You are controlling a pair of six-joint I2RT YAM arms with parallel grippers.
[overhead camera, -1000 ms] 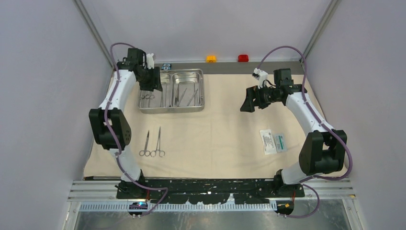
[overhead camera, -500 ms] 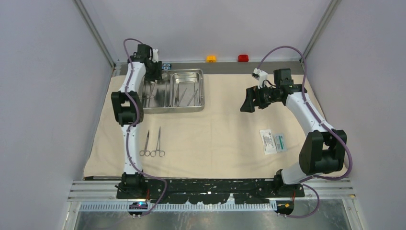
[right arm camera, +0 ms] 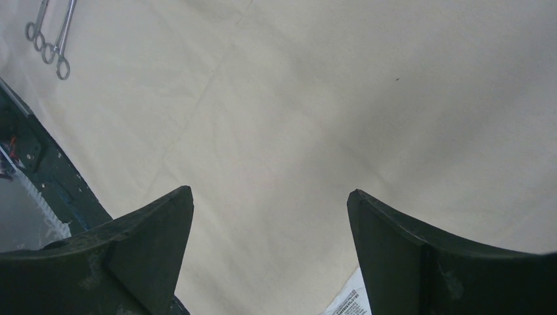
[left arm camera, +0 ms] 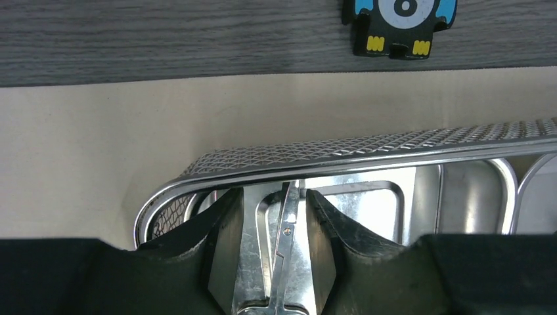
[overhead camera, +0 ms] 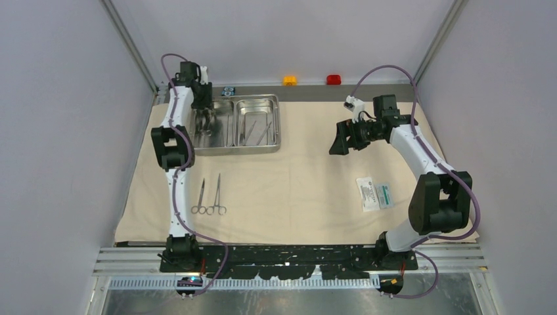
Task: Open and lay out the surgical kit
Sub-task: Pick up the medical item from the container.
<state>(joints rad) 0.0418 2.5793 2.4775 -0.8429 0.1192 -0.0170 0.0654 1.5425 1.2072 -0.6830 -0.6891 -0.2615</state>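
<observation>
The beige cloth wrap (overhead camera: 295, 177) lies spread over the table. The steel two-compartment tray (overhead camera: 235, 149) stands at the back left. My left gripper (overhead camera: 203, 117) is down in its left compartment. In the left wrist view its fingers (left arm camera: 228, 216) are apart on either side of slim steel scissors (left arm camera: 287, 249) without touching them, under the tray rim (left arm camera: 368, 161). Thin tools (overhead camera: 257, 129) lie in the right compartment. Two ring-handled forceps (overhead camera: 210, 197) lie on the cloth. The white-and-green packet (overhead camera: 374, 193) lies at the right. My right gripper (overhead camera: 338, 138) hovers open and empty over bare cloth (right arm camera: 295, 98).
A black-and-blue block (left arm camera: 399, 23) sits on the dark table strip behind the tray. Orange (overhead camera: 289, 80) and red (overhead camera: 334, 79) buttons stand at the back wall. The right wrist view shows the forceps (right arm camera: 49, 39) far off and a packet corner (right arm camera: 345, 305).
My left arm has swung its elbow inward and its gripper has shifted toward the back and down into the tray's left compartment. The right arm has barely moved.
</observation>
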